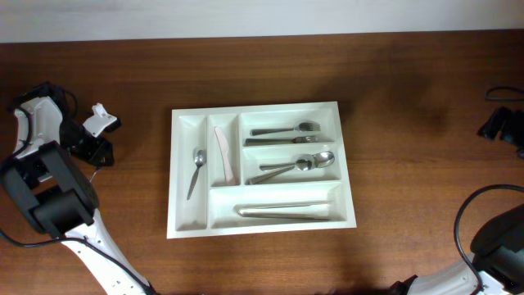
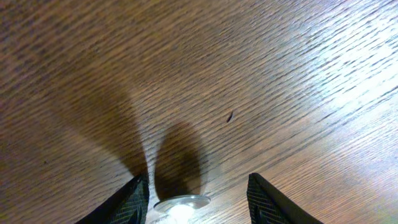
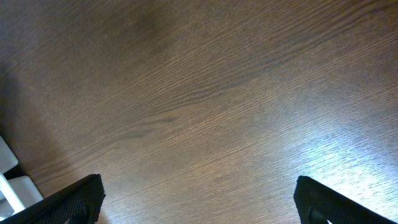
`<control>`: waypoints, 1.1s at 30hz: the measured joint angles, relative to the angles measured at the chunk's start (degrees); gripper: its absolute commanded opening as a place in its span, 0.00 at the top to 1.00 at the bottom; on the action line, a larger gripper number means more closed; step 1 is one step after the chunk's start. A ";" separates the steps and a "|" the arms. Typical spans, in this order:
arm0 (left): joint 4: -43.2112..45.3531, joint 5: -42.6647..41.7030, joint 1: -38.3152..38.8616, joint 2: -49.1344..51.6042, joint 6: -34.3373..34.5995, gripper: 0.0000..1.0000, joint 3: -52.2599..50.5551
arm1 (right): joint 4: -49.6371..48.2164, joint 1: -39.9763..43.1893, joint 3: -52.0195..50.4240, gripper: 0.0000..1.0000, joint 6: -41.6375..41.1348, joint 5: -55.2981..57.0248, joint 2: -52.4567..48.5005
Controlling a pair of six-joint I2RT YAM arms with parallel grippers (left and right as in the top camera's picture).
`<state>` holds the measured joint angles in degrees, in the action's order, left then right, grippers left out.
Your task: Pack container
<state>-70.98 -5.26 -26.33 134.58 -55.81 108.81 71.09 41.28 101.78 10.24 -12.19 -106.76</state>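
The container (image 1: pixel 184 225), a white tray with five compartments, lies mid-table. It holds a spoon (image 1: pixel 196 164), a knife (image 1: pixel 223 153), forks (image 1: pixel 286 129), more spoons (image 1: pixel 296 165) and long utensils (image 1: pixel 286 211). My left gripper (image 1: pixel 95 151) is at the table's far left, well away from the tray. In the left wrist view its fingers (image 2: pixel 134 202) stand half closed around the rounded shiny end of a metal spoon (image 2: pixel 181 202); the rest of the spoon is hidden below the frame edge. My right gripper (image 1: pixel 501 123) is at the far right edge, and its jaws (image 3: pixel 199 199) are wide apart over bare wood.
Dark wooden tabletop (image 1: pixel 409 82) surrounds the tray on all sides. Cables (image 1: pixel 471 213) loop near the right arm at the front right. A white block (image 3: pixel 9 180) shows at the left edge of the right wrist view.
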 measured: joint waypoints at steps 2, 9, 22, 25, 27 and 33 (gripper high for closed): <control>0.00 0.20 -0.11 0.00 0.00 0.51 0.00 | 0.00 0.00 0.00 0.01 0.02 0.02 0.00; -0.02 2.10 -0.76 0.00 0.02 0.51 0.00 | 0.00 0.00 0.00 0.01 0.02 0.02 0.00; -0.22 2.97 -0.85 0.00 0.04 0.58 0.00 | 0.00 0.00 0.00 0.01 0.02 0.02 0.00; -0.20 2.97 -0.85 0.00 0.02 0.64 0.00 | 0.00 0.00 0.00 0.01 0.02 0.00 0.00; -0.20 2.97 -0.85 0.00 0.04 0.64 0.00 | 0.00 0.00 0.00 0.01 0.00 0.00 0.00; -0.20 2.75 -0.85 0.00 0.04 0.64 0.00 | 0.00 0.00 0.00 0.01 0.04 0.02 0.00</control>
<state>-71.18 -2.50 -27.18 134.58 -55.77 108.81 71.09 41.28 101.78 10.28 -12.16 -106.76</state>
